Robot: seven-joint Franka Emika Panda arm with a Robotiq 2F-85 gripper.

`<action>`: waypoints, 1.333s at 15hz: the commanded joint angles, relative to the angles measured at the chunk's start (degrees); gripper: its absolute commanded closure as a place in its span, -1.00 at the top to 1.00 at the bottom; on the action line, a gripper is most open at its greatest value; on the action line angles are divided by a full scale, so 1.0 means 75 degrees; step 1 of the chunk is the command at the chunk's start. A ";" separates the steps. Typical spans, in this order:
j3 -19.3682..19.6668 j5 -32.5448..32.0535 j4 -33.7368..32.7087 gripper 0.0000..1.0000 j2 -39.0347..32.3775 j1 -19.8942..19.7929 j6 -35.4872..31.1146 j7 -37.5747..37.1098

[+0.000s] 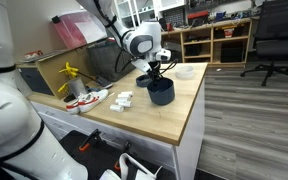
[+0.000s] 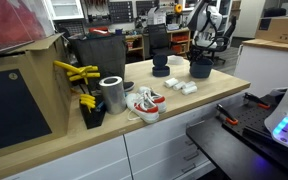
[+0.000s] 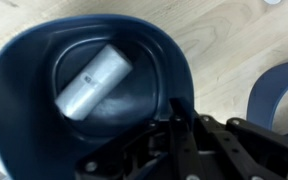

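Observation:
A dark blue cup (image 3: 44, 60) fills the wrist view, with a silvery white cylinder (image 3: 94, 80) lying at its bottom. My gripper (image 3: 177, 108) is shut on the cup's near rim, one finger inside the wall and one outside. In both exterior views the gripper (image 1: 156, 74) (image 2: 202, 56) points down onto the blue cup (image 1: 162, 93) (image 2: 201, 69), which stands on the wooden table (image 1: 174, 118). A second blue object (image 3: 284, 95) (image 2: 161, 68) sits close beside the cup.
Small white pieces (image 1: 122, 100) (image 2: 181, 87) and a pair of sneakers (image 1: 87, 98) (image 2: 144, 103) lie on the table. A metal can (image 2: 112, 93) and yellow tools (image 2: 79, 75) stand at one end. A white bowl (image 1: 184, 71) sits beyond the cup.

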State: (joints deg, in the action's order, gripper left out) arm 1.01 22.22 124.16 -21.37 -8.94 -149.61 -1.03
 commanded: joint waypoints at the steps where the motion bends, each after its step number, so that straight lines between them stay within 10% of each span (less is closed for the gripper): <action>1: -0.0225 0.0420 0.0068 -0.97 0.0096 -0.0277 0.0158 0.0351; 11: 0.0602 -0.0699 -0.1254 -0.97 -0.0708 -0.0002 0.3892 -0.1829; 20: 0.0702 -0.0602 -0.1978 -0.97 -0.1162 -0.0009 0.4875 -0.2394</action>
State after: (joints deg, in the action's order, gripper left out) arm 5.33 17.90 111.78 -28.93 -9.83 -116.70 -16.98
